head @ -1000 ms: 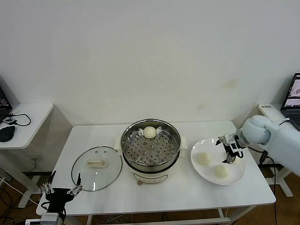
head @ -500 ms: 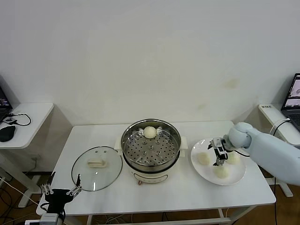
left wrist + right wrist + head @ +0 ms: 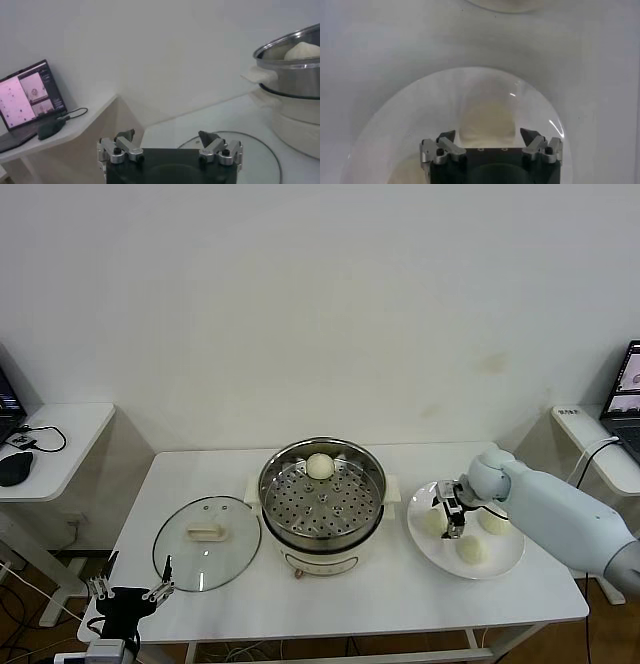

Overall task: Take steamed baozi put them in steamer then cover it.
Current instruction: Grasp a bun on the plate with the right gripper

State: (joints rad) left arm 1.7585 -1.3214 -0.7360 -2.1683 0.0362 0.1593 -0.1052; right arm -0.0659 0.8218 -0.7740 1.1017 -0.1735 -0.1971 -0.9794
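Right pincer over the plate, one bun already in

The right pincer (image 3: 447,510) hung spread wide, holding nothing, over the nearest smooth cream-white baozi (image 3: 434,522) on the flat white plate (image 3: 500,563). Two more buns crowded close beside it. One sat inside the shiny steel steamer (image 3: 321,491). The clear glass cover (image 3: 206,542) lay on the white counter (image 3: 400,594) just left of it. The left pincer (image 3: 130,591) sat parked low, also wide.

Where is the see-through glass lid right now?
In the head view, the round clear glass lid lies flat on the white table, left of the shiny steel steamer.
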